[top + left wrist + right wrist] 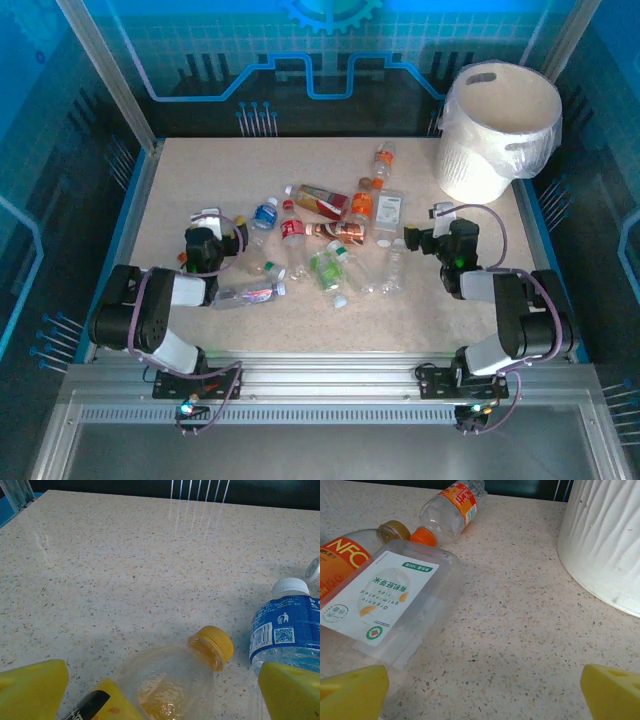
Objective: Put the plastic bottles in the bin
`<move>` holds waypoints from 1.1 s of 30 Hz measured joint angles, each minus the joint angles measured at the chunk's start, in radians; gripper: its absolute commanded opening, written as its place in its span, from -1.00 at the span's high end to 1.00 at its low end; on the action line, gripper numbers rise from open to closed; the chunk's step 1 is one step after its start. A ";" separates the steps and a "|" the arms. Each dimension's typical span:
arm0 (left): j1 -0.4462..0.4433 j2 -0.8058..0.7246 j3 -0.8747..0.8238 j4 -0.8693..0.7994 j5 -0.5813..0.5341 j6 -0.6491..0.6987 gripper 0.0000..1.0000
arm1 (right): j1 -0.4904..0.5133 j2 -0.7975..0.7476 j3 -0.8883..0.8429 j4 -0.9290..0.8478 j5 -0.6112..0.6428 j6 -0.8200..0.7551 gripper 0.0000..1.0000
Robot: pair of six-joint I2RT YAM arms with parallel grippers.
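Left fingers (31, 687) and right fingers (612, 690) were wide and empty, plastic bottles (292, 230) lay loose on the bench (200, 170), none seen in the bin (470, 170), so task looked unstarted.

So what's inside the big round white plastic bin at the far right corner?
The big round white bin shows just its translucent white bag liner on the far inner wall, no bottle in that part. Its near wall hides the bottom.

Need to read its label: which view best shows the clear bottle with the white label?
The right wrist view: the clear bottle lies close up, its white label large and legible. The top view shows it small, mid-table, label unreadable.
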 measured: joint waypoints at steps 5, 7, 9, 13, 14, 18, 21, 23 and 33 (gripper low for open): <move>0.000 0.000 0.000 0.000 0.000 0.000 -0.98 | 0.000 0.000 0.000 0.000 0.000 0.000 -0.99; 0.000 0.000 0.000 0.000 0.000 0.000 -0.98 | 0.000 0.000 0.000 0.000 0.000 0.000 -0.99; 0.000 0.000 0.000 0.000 0.000 0.000 -0.98 | 0.000 0.000 0.000 0.000 0.000 0.000 -0.99; 0.000 0.000 0.000 0.000 0.000 0.000 -0.98 | 0.000 0.000 0.000 0.000 0.000 0.000 -0.99; 0.000 0.000 0.000 0.000 0.000 0.000 -0.98 | 0.000 0.000 0.000 0.000 0.000 0.000 -0.99; 0.000 0.000 0.000 0.000 0.000 0.000 -0.98 | 0.000 0.000 0.000 0.000 0.000 0.000 -0.99; 0.000 0.000 0.000 0.000 0.000 0.000 -0.98 | 0.000 0.000 0.000 0.000 0.000 0.000 -0.99; 0.000 0.000 0.000 0.000 0.000 0.000 -0.98 | 0.000 0.000 0.000 0.000 0.000 0.000 -0.99; 0.000 -0.043 -0.001 -0.033 0.000 0.000 -0.98 | 0.000 -0.005 0.026 -0.061 -0.005 -0.002 -0.99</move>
